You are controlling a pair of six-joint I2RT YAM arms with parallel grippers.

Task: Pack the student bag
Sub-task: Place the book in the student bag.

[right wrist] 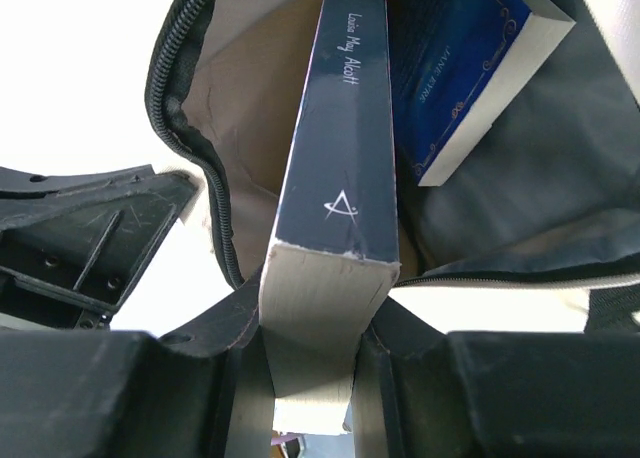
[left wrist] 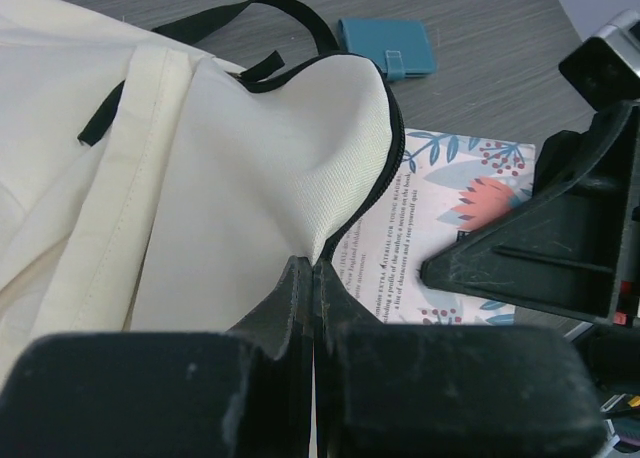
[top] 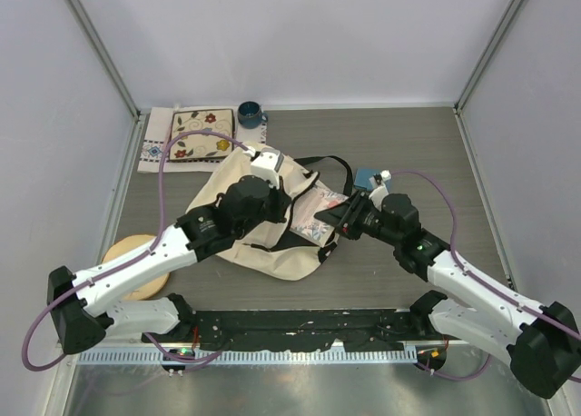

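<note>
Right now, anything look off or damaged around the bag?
Minor: the dark book has a scuffed, whitened spine corner. The right gripper has its jaws shut on it, partway inside the student bag beside a blue book. The left gripper pinches the bag's zipper edge. Nothing spilled.

One student bag (top: 272, 252), two books (right wrist: 335, 148), one blue wallet (left wrist: 385, 46), one mug (top: 251, 114), one cloth (top: 195, 136), one wooden disc (top: 123, 251).

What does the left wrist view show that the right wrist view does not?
Only left wrist: a teal wallet on the table. Only right wrist: the spine of the Alcott book gripped by the right tool, and a blue book inside the bag. Both: the bag's zipper and that gripped book.
</note>
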